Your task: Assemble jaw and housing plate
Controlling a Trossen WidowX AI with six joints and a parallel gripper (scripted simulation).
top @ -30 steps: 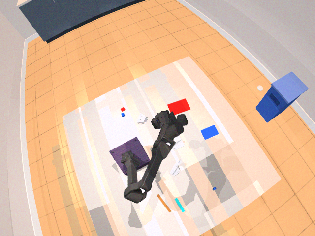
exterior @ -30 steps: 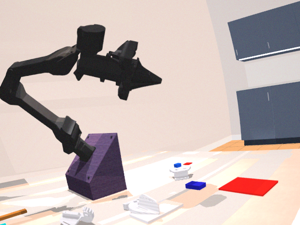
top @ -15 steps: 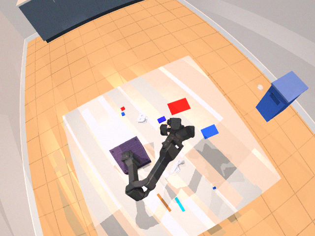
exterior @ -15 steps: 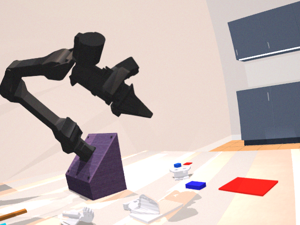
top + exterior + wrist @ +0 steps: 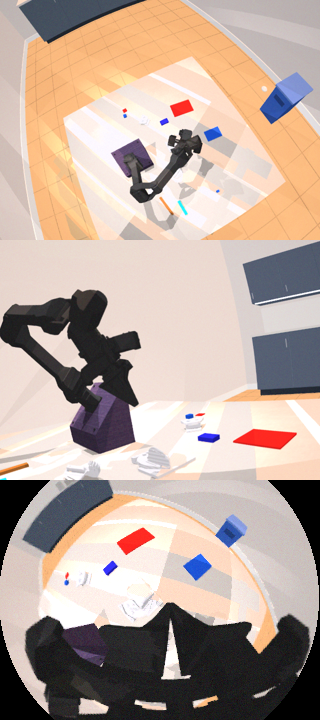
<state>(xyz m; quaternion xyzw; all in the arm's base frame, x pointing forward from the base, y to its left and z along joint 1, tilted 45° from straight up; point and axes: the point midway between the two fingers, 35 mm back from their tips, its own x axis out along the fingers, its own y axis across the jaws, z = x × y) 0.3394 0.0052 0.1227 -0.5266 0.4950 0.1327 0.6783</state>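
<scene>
We have the claw (image 5: 174, 150) (image 5: 135, 404) (image 5: 170, 606) closed on nothing, pointing down above the counter (image 5: 227, 103) (image 5: 227, 457) (image 5: 165, 515). In the top view, the white ribbed assembly (image 5: 169, 147) (image 5: 154, 459) (image 5: 141, 606) lies well in from every edge; our white toothed piece (image 5: 178, 173) (image 5: 93, 468) sits well in from the right-hand corner. We see the red rectangle (image 5: 181, 107) (image 5: 264, 438) (image 5: 135, 541) nearest the top corner.

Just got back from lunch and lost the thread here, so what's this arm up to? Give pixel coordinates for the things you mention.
The arm is holding nothing: its gripper (image 5: 173, 149) (image 5: 136, 405) (image 5: 170, 606) is shut and tipped downward, above the table. White parts lie loose below, among them a toothed piece (image 5: 93, 469) standing apart from the larger white assembly (image 5: 155, 459). The housing plate is not on in any view I can make out, so the job looks unfinished.
</scene>
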